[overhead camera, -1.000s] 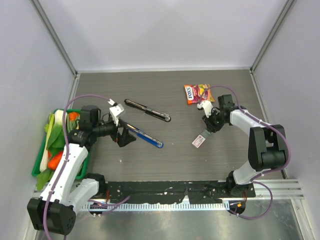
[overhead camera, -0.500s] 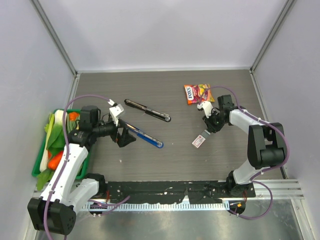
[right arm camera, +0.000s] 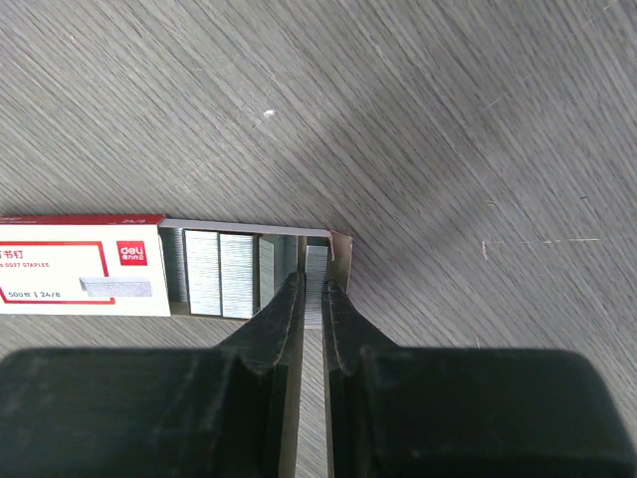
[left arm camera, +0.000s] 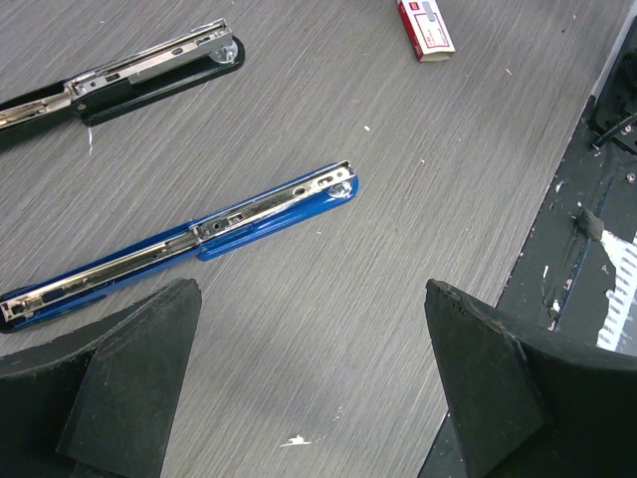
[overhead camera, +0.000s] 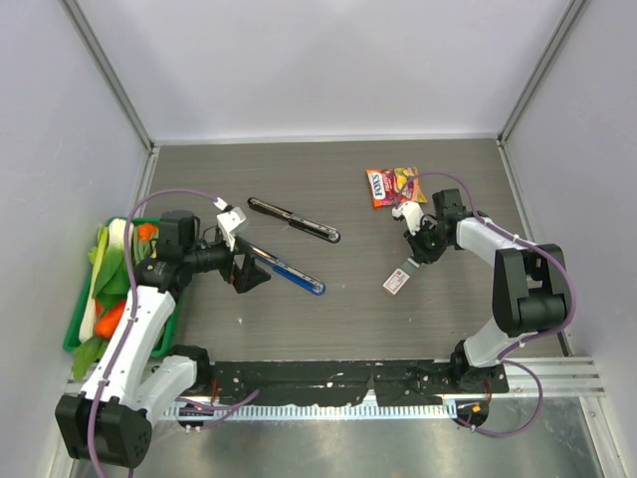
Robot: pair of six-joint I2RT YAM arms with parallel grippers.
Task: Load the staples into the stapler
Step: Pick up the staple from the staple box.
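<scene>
The right gripper points down from a bent arm onto the box at the right of the table. The left gripper reaches sideways by the end of the blue stapler. The stapler lies opened flat just beyond, well apart from the box. The left wrist view shows that gripper's fingers spread wide above bare table, with both staplers' metal channels exposed. Only the right wrist view shows the box's tray slid out and the fingers pinched on one strip of staples at the tray's end.
</scene>
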